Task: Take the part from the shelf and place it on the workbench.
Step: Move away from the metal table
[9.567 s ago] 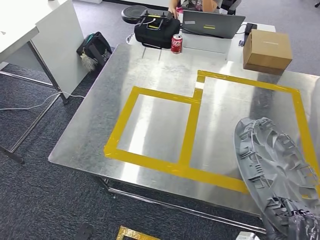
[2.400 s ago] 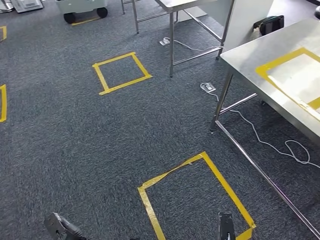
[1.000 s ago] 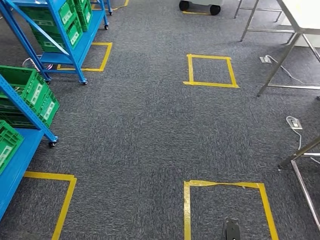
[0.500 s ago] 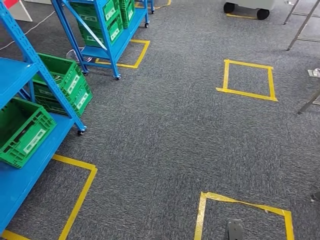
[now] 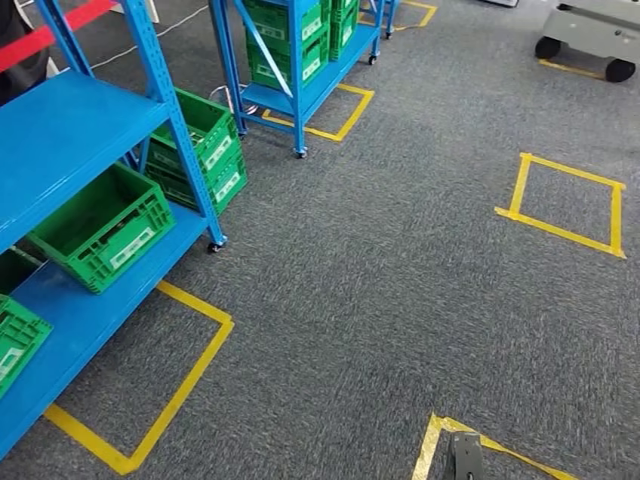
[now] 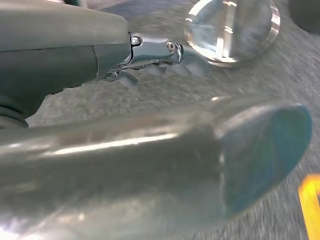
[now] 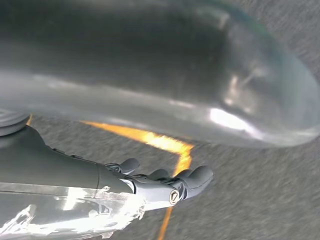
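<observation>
A blue shelf rack (image 5: 72, 140) stands at the left of the head view, its upper board bare. On its lower board sit green crates (image 5: 102, 228). My left hand (image 6: 113, 55) hangs over the grey carpet with its fingers (image 6: 177, 52) stretched out and nothing in them. My right hand (image 7: 113, 185) hangs the same way, its fingers (image 7: 188, 180) straight and apart, over a strip of yellow floor tape (image 7: 151, 140).
A second blue rack (image 5: 298, 50) with green crates stands further back. Yellow tape squares mark the carpet beside the near rack (image 5: 162, 410) and at the right (image 5: 562, 200). A grey wheeled cart (image 5: 596, 30) is at the far right.
The camera has swung left: the workbench has left the picture and the blue racks have come in from the left. The grey wheel cover held 9.6 s ago is gone from my right hand.
</observation>
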Controlling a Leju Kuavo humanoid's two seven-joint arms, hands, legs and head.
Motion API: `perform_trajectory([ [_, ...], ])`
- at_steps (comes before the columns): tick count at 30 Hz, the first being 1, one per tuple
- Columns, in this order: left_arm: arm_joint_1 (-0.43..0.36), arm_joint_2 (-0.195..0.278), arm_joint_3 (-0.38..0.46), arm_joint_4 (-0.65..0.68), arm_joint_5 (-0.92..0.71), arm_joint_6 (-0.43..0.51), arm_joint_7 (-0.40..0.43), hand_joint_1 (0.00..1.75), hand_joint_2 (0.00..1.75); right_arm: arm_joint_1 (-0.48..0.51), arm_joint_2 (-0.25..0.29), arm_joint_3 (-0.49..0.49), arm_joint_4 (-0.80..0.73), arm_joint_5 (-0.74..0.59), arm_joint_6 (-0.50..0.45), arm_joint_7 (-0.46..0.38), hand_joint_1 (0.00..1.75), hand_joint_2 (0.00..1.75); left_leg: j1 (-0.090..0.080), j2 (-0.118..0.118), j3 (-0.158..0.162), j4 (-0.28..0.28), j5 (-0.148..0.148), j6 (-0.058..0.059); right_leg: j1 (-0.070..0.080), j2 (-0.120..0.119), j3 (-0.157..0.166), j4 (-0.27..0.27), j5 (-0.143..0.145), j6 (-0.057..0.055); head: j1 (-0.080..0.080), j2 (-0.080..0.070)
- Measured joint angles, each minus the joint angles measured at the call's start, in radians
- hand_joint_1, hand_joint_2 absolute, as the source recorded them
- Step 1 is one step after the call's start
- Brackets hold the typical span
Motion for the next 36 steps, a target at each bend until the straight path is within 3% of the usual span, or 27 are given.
perform_trajectory([
  [2, 0.0, -0.004, 0.0, 0.0, 0.001, -0.016, -0.004, 0.0, 0.0, 0.005, 0.0, 0.0, 0.0, 0.0, 0.0, -0.003, 0.0, 0.0, 0.0, -0.024, 0.009, 0.0, -0.006, 0.008, -0.001, 0.043, -0.079, 0.131, -0.053, 0.001, 0.002, 0.0],
  [4, 0.004, -0.009, 0.0, 0.0, 0.003, -0.079, -0.022, 0.0, 0.0, 0.013, 0.0, 0.0, 0.0, 0.002, -0.001, -0.004, 0.0, 0.0, -0.001, -0.051, 0.021, 0.001, -0.017, 0.011, 0.001, 0.054, -0.158, 0.23, -0.077, 0.001, 0.005, 0.0],
  [5, 0.008, -0.008, 0.0, 0.0, 0.007, -0.138, -0.023, 0.0, 0.0, 0.015, 0.0, 0.0, 0.0, 0.006, 0.0, -0.004, 0.0, 0.0, -0.001, -0.062, 0.032, 0.001, -0.025, 0.01, 0.001, 0.055, -0.173, 0.226, -0.063, 0.0, 0.006, 0.0],
  [6, 0.014, -0.004, 0.0, 0.0, 0.013, -0.214, -0.012, 0.0, 0.0, 0.015, 0.0, 0.0, 0.0, 0.011, 0.001, -0.003, 0.0, 0.0, -0.001, -0.073, 0.046, 0.001, -0.034, 0.008, 0.001, 0.057, -0.171, 0.187, -0.032, -0.003, 0.006, 0.0],
  [8, 0.022, 0.015, 0.0, 0.0, 0.019, -0.396, 0.037, 0.0, 0.0, 0.015, 0.0, 0.0, 0.001, 0.021, 0.002, 0.001, 0.0, 0.0, 0.001, -0.089, 0.073, 0.002, -0.057, 0.0, 0.001, 0.071, -0.14, 0.057, 0.061, -0.007, 0.008, 0.0],
  [9, 0.025, 0.029, -0.002, 0.0, 0.014, -0.466, 0.064, 0.0, 0.0, 0.013, 0.001, 0.0, 0.002, 0.024, 0.0, 0.003, 0.0, 0.0, 0.001, -0.095, 0.082, 0.001, -0.067, -0.005, 0.002, 0.079, -0.127, 0.008, 0.089, -0.01, 0.009, 0.0],
  [10, 0.026, 0.043, -0.007, 0.0, 0.002, -0.515, 0.089, 0.0, 0.0, 0.011, 0.002, 0.0, 0.003, 0.025, -0.002, 0.004, 0.0, 0.0, 0.002, -0.099, 0.087, -0.002, -0.077, -0.012, 0.004, 0.085, -0.117, -0.02, 0.105, -0.016, 0.011, 0.0],
  [13, 0.037, 0.085, -0.034, 0.0, -0.054, -0.583, 0.154, 0.0, 0.0, 0.006, 0.004, 0.001, 0.004, 0.026, -0.012, -0.01, 0.0, 0.0, 0.003, -0.097, 0.1, -0.006, -0.083, -0.029, 0.006, 0.085, -0.095, -0.036, 0.098, -0.038, 0.011, 0.0],
  [15, 0.045, 0.105, -0.055, 0.0, -0.084, -0.618, 0.182, 0.0, 0.0, 0.008, 0.004, 0.0, 0.006, 0.022, -0.018, -0.021, 0.0, 0.0, 0.002, -0.068, 0.071, 0.06, -0.081, -0.037, 0.006, 0.079, -0.07, -0.044, 0.087, -0.05, 0.01, 0.0],
  [16, 0.048, 0.111, -0.065, 0.0, -0.094, -0.63, 0.191, 0.0, 0.0, 0.009, 0.004, 0.0, 0.007, 0.02, -0.02, -0.024, 0.0, 0.0, 0.001, -0.051, 0.033, 0.121, -0.09, -0.041, 0.008, 0.075, -0.057, -0.05, 0.079, -0.055, 0.01, 0.0],
  [18, 0.054, 0.119, -0.08, 0.0, -0.104, -0.644, 0.201, 0.0, 0.0, 0.01, 0.004, 0.0, 0.011, 0.017, -0.021, -0.025, 0.0, 0.0, 0.0, -0.035, -0.063, 0.243, -0.137, -0.046, 0.011, 0.066, -0.028, -0.059, 0.058, -0.06, 0.011, 0.0],
  [20, 0.066, 0.123, -0.094, 0.0, -0.118, -0.655, 0.213, 0.0, 0.0, 0.013, 0.004, 0.0, 0.013, 0.016, -0.021, -0.026, 0.0, 0.0, 0.0, -0.034, -0.124, 0.277, -0.174, -0.047, 0.012, 0.063, 0.008, -0.065, 0.034, -0.062, 0.011, 0.0],
  [21, 0.072, 0.124, -0.102, 0.0, -0.132, -0.666, 0.225, 0.0, 0.0, 0.013, 0.004, 0.0, 0.014, 0.016, -0.02, -0.026, 0.0, 0.0, 0.0, -0.034, -0.134, 0.251, -0.164, -0.045, 0.012, 0.063, 0.03, -0.066, 0.021, -0.061, 0.01, 0.0],
  [22, 0.077, 0.126, -0.113, 0.0, -0.151, -0.681, 0.24, 0.0, 0.0, 0.013, 0.004, 0.0, 0.015, 0.016, -0.018, -0.027, 0.0, 0.0, -0.001, -0.033, -0.134, 0.204, -0.122, -0.041, 0.011, 0.063, 0.053, -0.067, 0.005, -0.058, 0.011, 0.0],
  [25, 0.096, 0.131, -0.148, 0.0, -0.211, -0.743, 0.293, 0.0, 0.0, 0.011, 0.0, 0.0, 0.024, 0.015, -0.008, -0.027, 0.0, 0.0, -0.011, -0.023, -0.136, 0.059, 0.069, -0.028, 0.011, 0.062, 0.1, -0.055, -0.049, -0.045, 0.004, 0.0],
  [26, 0.101, 0.131, -0.16, 0.0, -0.232, -0.766, 0.312, 0.0, 0.0, 0.009, -0.002, 0.0, 0.027, 0.016, -0.004, -0.027, 0.0, 0.0, -0.015, -0.022, -0.139, 0.045, 0.096, -0.025, 0.011, 0.061, 0.107, -0.054, -0.066, -0.041, 0.001, 0.0],
  [29, 0.122, 0.125, -0.201, -0.01, -0.302, -0.85, 0.373, 0.0, 0.0, -0.003, -0.01, -0.001, 0.031, 0.021, 0.002, -0.022, 0.0, 0.0, -0.018, -0.034, -0.129, 0.045, 0.085, -0.015, 0.007, 0.053, 0.127, -0.058, -0.101, -0.027, 0.002, 0.0],
  [30, 0.136, 0.119, -0.211, -0.023, -0.325, -0.887, 0.396, 0.0, 0.0, -0.008, -0.012, 0.0, 0.033, 0.024, 0.002, -0.017, 0.0, 0.0, -0.015, -0.037, -0.123, 0.042, 0.081, -0.009, 0.007, 0.052, 0.119, -0.036, -0.116, -0.022, 0.003, 0.0],
  [31, 0.156, 0.107, -0.218, -0.049, -0.348, -0.935, 0.426, 0.0, 0.0, -0.013, -0.014, 0.0, 0.035, 0.027, 0.002, -0.012, 0.0, 0.0, -0.012, -0.04, -0.116, 0.04, 0.075, -0.002, 0.007, 0.053, 0.096, 0.012, -0.141, -0.018, 0.003, 0.0],
  [33, 0.215, 0.058, -0.216, -0.172, -0.399, -1.078, 0.509, 0.0, 0.0, -0.017, -0.018, 0.0, 0.04, 0.034, 0.001, 0.0, 0.0, 0.0, -0.012, -0.048, -0.105, 0.041, 0.062, 0.007, 0.008, 0.053, 0.008, 0.152, -0.196, -0.012, 0.003, 0.0],
  [34, 0.248, 0.025, -0.208, -0.252, -0.422, -1.15, 0.548, 0.0, 0.0, -0.016, -0.019, 0.0, 0.042, 0.036, 0.0, 0.004, 0.0, 0.0, -0.012, -0.055, -0.099, 0.041, 0.055, 0.009, 0.007, 0.054, -0.036, 0.21, -0.206, -0.011, 0.003, 0.0],
  [35, 0.277, -0.007, -0.198, -0.329, -0.439, -1.207, 0.575, 0.0, 0.0, -0.015, -0.022, 0.0, 0.044, 0.037, 0.0, 0.006, 0.0, 0.0, -0.012, -0.065, -0.092, 0.041, 0.048, 0.009, 0.008, 0.055, -0.068, 0.234, -0.191, -0.011, 0.004, 0.0],
  [36, 0.301, -0.033, -0.187, -0.387, -0.448, -1.24, 0.59, 0.0, 0.0, -0.014, -0.024, 0.0, 0.046, 0.038, -0.001, 0.008, 0.0, 0.0, -0.011, -0.078, -0.084, 0.041, 0.042, 0.008, 0.008, 0.057, -0.082, 0.219, -0.155, -0.013, 0.004, 0.0],
])
